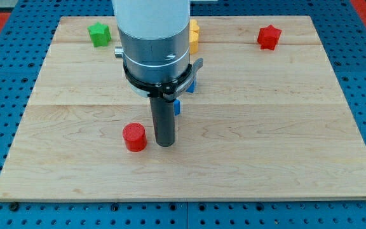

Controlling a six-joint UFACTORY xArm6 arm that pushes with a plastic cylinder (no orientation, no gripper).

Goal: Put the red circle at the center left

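Note:
The red circle, a short red cylinder, sits on the wooden board left of the middle, toward the view's bottom. My tip is just to the right of it, very close; I cannot tell if they touch. The arm's white and grey body rises above the tip and hides part of the board's middle.
A green star-like block is at the top left. A red star-like block is at the top right. A yellow block and blue blocks show partly behind the arm.

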